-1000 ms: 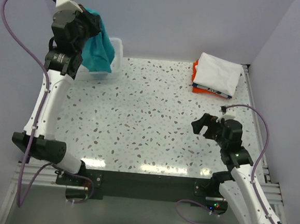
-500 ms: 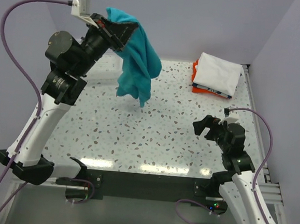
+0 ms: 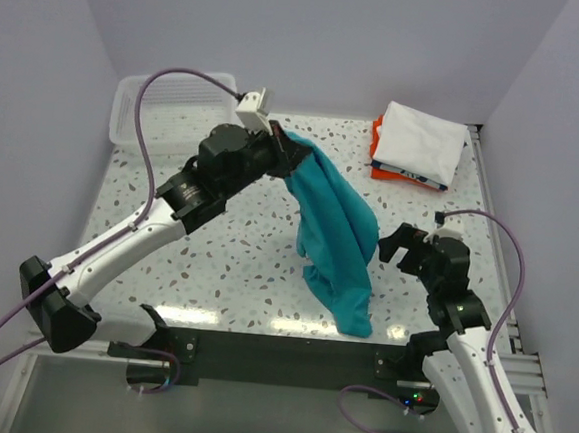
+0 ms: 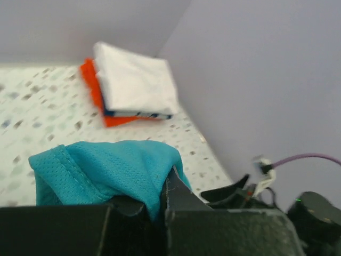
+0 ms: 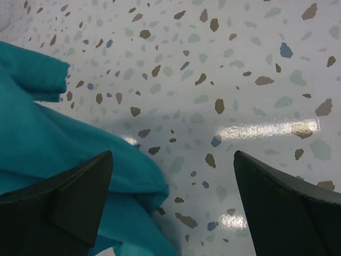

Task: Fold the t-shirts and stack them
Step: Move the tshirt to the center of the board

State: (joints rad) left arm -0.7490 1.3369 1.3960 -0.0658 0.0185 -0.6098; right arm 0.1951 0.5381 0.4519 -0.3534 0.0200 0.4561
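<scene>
Well nearer than the folded stack [image 3: 420,147], the right gripper [image 3: 398,243] holds its jaws wide apart, empty. Just beside it, on the side away from that stack, the teal t-shirt [image 3: 339,230] hangs limp, soft and light, pinched at its top by the clamped left gripper [image 3: 286,156]. Its free lower corner looks the best place to grab.

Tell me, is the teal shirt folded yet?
Not folded. The teal t-shirt hangs crumpled from the shut left claw, its lower end down at the table.
</scene>
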